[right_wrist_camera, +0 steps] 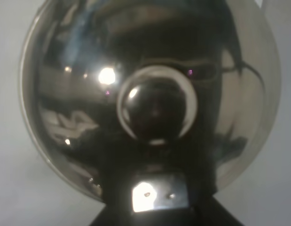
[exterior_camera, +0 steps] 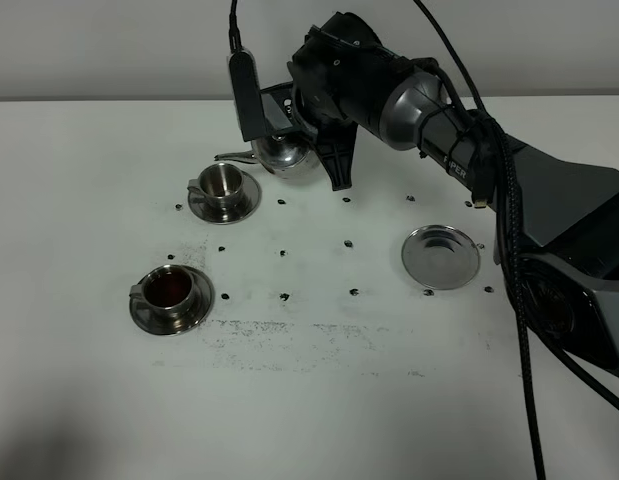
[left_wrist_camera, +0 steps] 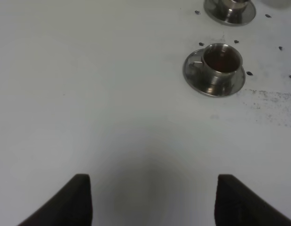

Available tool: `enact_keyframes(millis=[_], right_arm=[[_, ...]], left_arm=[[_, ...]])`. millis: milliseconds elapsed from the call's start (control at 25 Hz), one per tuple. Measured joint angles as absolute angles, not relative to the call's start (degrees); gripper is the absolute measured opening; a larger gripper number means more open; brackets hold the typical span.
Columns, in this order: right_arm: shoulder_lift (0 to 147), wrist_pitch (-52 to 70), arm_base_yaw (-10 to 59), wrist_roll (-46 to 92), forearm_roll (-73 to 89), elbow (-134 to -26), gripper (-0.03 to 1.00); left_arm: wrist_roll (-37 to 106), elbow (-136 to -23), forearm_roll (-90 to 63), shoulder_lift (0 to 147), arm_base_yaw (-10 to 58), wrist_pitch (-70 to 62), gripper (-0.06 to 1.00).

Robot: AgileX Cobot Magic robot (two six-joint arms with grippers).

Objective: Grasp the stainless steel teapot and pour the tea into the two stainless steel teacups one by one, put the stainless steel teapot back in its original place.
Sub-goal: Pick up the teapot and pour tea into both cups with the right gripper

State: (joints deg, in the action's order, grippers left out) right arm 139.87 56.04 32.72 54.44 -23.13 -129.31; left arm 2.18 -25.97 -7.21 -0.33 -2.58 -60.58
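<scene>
The stainless steel teapot point(exterior_camera: 286, 153) hangs tilted above the table at the back, its thin spout point(exterior_camera: 232, 157) pointing left over the far teacup point(exterior_camera: 223, 186). My right gripper point(exterior_camera: 315, 138) is shut on the teapot's handle. In the right wrist view the domed lid and knob point(right_wrist_camera: 156, 107) fill the picture, with the handle mount point(right_wrist_camera: 158, 194) below. The far teacup looks empty inside. Dark tea fills the near teacup point(exterior_camera: 170, 293) point(left_wrist_camera: 221, 64), which rests on its saucer. The round steel disc point(exterior_camera: 441, 257) lies bare at the right. My left gripper point(left_wrist_camera: 152, 202) hovers open over bare table.
Small black marks dot the white table point(exterior_camera: 319, 400) around the cups and disc, and a smudged grey streak runs along the middle. The right arm's black body and cables point(exterior_camera: 529, 220) stretch over the table's right side. The far teacup's saucer point(left_wrist_camera: 230, 14) is cut off by the left wrist view's edge.
</scene>
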Motion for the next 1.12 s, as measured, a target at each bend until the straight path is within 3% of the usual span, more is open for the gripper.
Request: enact_keyframes(millis=[1120], right_arm=[[141.75, 52.91, 34.93, 54.61, -37.50, -129.38, 0.18]], left_arm=[[2.18, -25.97, -7.21, -0.33, -2.58, -60.58, 0.54]])
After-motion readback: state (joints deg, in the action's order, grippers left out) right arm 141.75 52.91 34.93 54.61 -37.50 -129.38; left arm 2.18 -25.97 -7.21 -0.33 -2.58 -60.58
